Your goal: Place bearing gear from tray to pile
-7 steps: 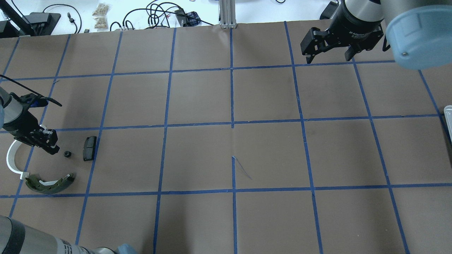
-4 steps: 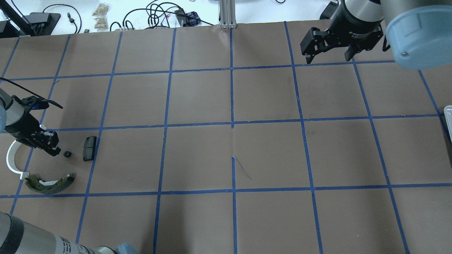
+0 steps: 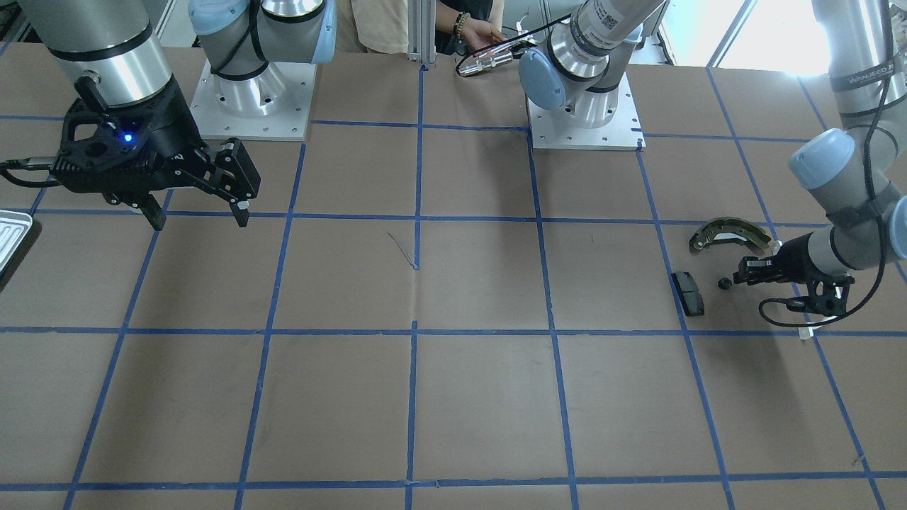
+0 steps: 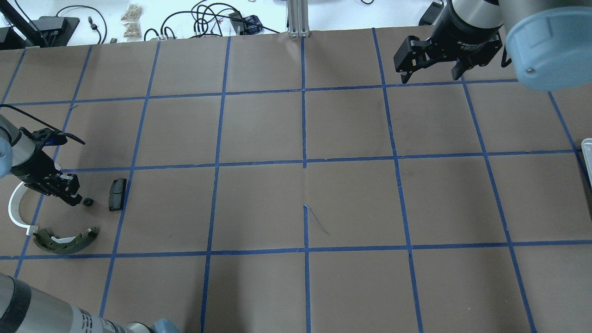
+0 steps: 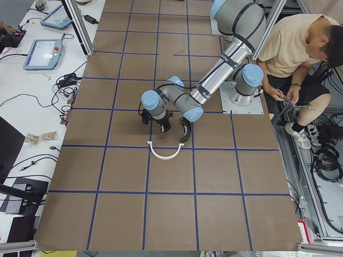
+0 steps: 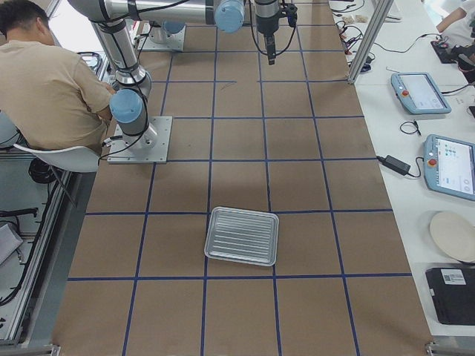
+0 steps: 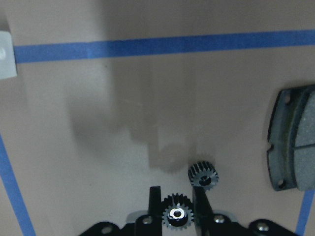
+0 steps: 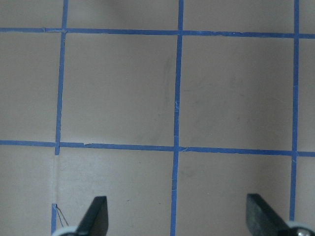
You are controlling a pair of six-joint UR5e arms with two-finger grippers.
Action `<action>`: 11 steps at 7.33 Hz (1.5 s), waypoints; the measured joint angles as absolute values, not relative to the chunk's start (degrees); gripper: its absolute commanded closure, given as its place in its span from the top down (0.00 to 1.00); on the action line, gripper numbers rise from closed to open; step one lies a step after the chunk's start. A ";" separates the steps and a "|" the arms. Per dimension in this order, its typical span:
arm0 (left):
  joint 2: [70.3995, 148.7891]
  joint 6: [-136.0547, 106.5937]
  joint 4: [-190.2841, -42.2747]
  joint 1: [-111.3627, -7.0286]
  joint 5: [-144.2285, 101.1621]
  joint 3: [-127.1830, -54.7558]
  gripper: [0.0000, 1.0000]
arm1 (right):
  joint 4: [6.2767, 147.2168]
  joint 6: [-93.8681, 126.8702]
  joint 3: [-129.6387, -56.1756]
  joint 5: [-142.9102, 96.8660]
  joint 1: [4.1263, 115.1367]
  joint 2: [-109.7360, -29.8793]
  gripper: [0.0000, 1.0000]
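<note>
Brown paper ruled into squares with blue tape covers the surface (image 4: 259, 129), with cables (image 4: 208, 18) past its far edge and a seated person (image 5: 297, 48) beside the robot. At the robot's left end, the left claw (image 7: 176, 192) is closed on a small dark gear (image 7: 176, 215) with a bright hub. The wrist camera shows its fingers pressed against the teeth on both sides. Whether the gear already touches the paper cannot be told.

In that same view a loose gear (image 7: 203, 175) lies flat on the paper at 1 o'clock from the held one, just off a fingertip. Further out in the overhead view, a dark pad (image 4: 117, 194) sits at 3 o'clock of the claw and a brake shoe (image 4: 69, 246) at 6 o'clock. A white plastic arc (image 5: 164, 157) lies at 9 o'clock, its upper end behind the arm. Together these make the pile. The right claw (image 4: 430, 76) hangs wide open and empty well apart at 2 o'clock. The tray (image 6: 241, 236) lies beyond it at 3 o'clock, showing only its ridged floor.

Judged from this, the carry is over and the set-down is in hand: the gear is among the pile but not yet released. The next move calls for settling it on the paper clear of the loose gear. The fingers then need to part and lift straight up so the teeth do not snag.

White print runs along both arms, and a black band on the left arm carries letters. None of it is sharp enough to read, so no brand can be named.
</note>
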State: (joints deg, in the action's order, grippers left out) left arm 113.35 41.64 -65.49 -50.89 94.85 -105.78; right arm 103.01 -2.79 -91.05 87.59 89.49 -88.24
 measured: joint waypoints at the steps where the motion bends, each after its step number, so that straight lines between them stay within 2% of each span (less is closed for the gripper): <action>1: 113.45 41.56 -65.46 -50.89 94.89 -105.79 0.65 | 103.01 -2.76 -91.05 87.59 89.50 -88.24 1.00; 2: 113.44 41.47 -65.44 -50.89 94.93 -105.77 0.74 | 102.99 -2.74 -91.05 87.58 89.50 -88.24 1.00; 3: 113.36 41.42 -65.46 -50.90 95.00 -105.74 0.78 | 102.95 -2.73 -91.05 87.58 89.49 -88.24 1.00; 5: 112.59 41.13 -65.78 -51.28 95.23 -104.64 1.00 | 102.92 -2.73 -91.05 87.55 89.48 -88.24 1.00; 8: 109.41 35.97 -73.45 -57.11 94.49 -97.67 1.00 | 102.92 -2.74 -91.05 87.59 89.39 -88.25 1.00; 11: 100.76 32.32 -82.58 -68.09 92.74 -93.01 1.00 | 102.38 -2.81 -91.05 87.59 89.31 -88.24 1.00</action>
State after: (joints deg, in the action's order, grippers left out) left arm 100.76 32.32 -82.58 -68.09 92.74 -93.01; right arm 102.38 -2.81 -91.05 87.59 89.31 -88.24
